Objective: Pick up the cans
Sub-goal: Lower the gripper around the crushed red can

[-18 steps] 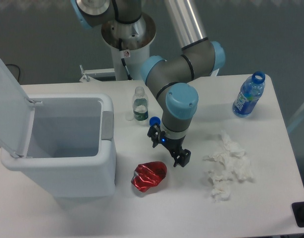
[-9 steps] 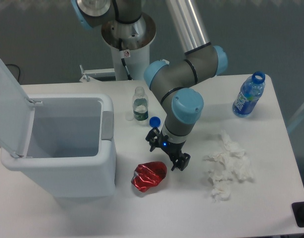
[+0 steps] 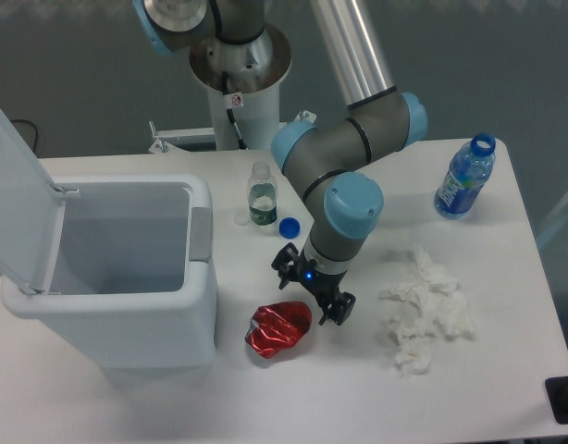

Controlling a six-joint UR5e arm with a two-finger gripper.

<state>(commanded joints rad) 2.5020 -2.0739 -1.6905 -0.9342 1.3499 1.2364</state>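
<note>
Since the earlier frames the gripper has come down and slightly toward the front of the table, nearing the can, while the can itself has not shifted.

The can, red and crushed, lies on its side on the table just to the right of the bin, near the bin's right front corner. Its long axis appears to run from lower left to upper right, though the dents make this a rough reading. The jaws stand open and hold nothing; 1 finger shows at the upper left and the other at the lower right, beside the can's upper right end. The line between them runs diagonally, roughly across the can's long axis.

The can lies below and to the left of the midpoint between the jaws, near it but apparently not yet between the fingers; whether the lower finger touches the can cannot be told. The judgement is that the grasp calls for a short shift toward the can's middle and a further descent.

Also present: 1 small clear bottle, its blue cap, 1 blue-labelled bottle and tissue, all apart from the can.
</note>
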